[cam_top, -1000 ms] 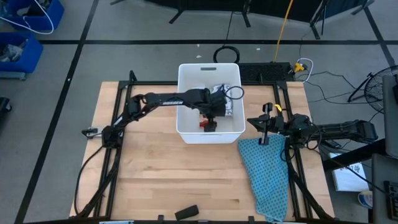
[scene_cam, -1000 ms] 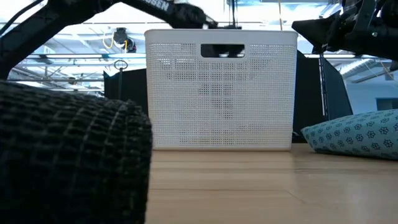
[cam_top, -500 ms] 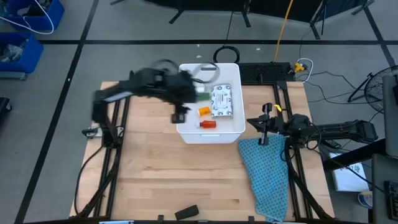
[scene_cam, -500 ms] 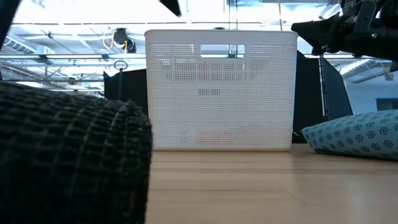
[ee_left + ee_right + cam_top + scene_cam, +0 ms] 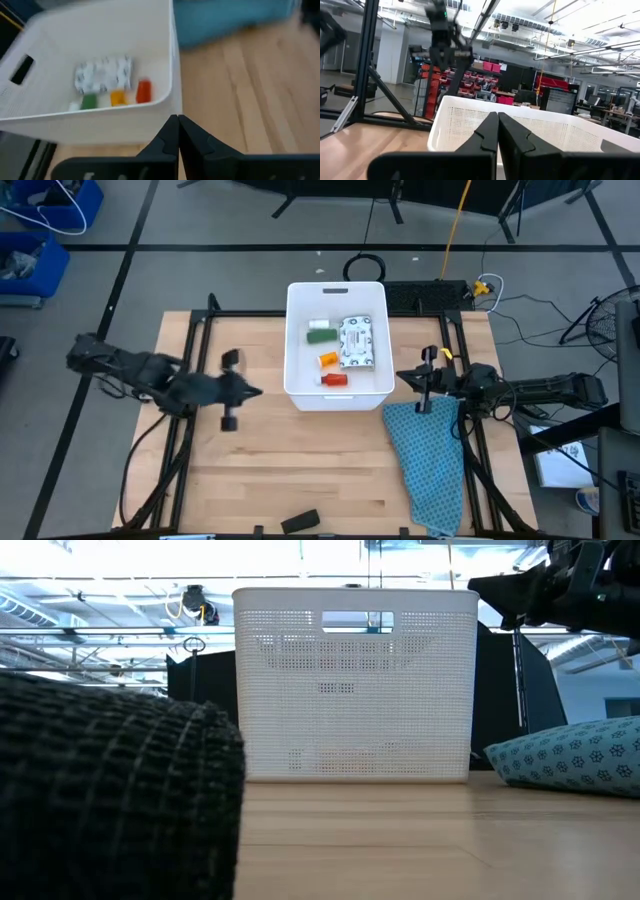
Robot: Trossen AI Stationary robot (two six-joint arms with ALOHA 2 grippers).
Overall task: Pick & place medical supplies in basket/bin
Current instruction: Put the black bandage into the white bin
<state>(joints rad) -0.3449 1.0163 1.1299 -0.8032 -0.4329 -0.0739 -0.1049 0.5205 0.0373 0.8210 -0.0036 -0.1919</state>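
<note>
The white bin [image 5: 337, 345] stands at the table's far middle. On its floor lie a speckled white packet [image 5: 357, 343], a green stick-shaped box [image 5: 321, 336], a white bottle [image 5: 318, 325], an orange bottle [image 5: 328, 360] and a red one [image 5: 335, 379]. A black oblong piece [image 5: 300, 521] lies at the near edge. My left gripper [image 5: 255, 391] hovers left of the bin, shut and empty, pointing at the bin's wall [image 5: 100, 125]. My right gripper [image 5: 405, 374] waits shut just right of the bin [image 5: 520, 130].
A teal-blue patterned cloth [image 5: 430, 460] lies on the table's right side, below my right gripper, and reaches the near edge. Bare wood lies between the bin and the black piece. In the low view a dark textured mass [image 5: 110, 790] fills the left foreground.
My left gripper has risen out of the bin and swung fast toward the table's left edge, ending left of the bin's wall. The supplies it stood over now show uncovered on the bin's floor. The bin has stayed in place.
</note>
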